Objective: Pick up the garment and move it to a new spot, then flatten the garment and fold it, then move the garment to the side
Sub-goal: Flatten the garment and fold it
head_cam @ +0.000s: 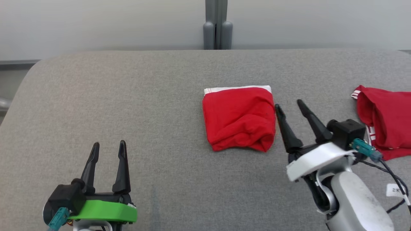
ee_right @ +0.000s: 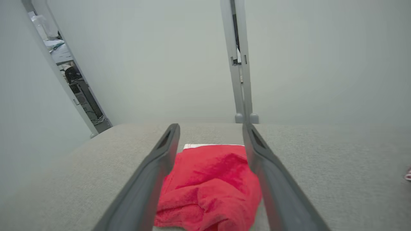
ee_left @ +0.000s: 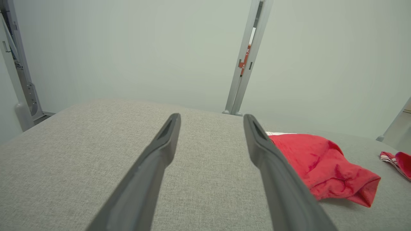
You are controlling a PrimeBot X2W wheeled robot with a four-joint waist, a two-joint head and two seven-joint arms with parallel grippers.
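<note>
Wide apart and holding nothing, the two dark fingers of the right gripper stand just beside the right edge of the folded red garment, their tips tilted toward the far left. The nearer tip does not touch the cloth. Seen from that wrist, the red garment lies on the surface beyond the spread fingers, its white-trimmed edge on the far side. The left gripper, likewise open and empty, hovers at the near left, well apart from the cloth. The red garment sits near the middle of the grey padded table, rumpled along its near edge. A second red garment with white stripes lies at the table's right side, just beyond the right arm's wrist. A grey post rises against the pale wall behind.
</note>
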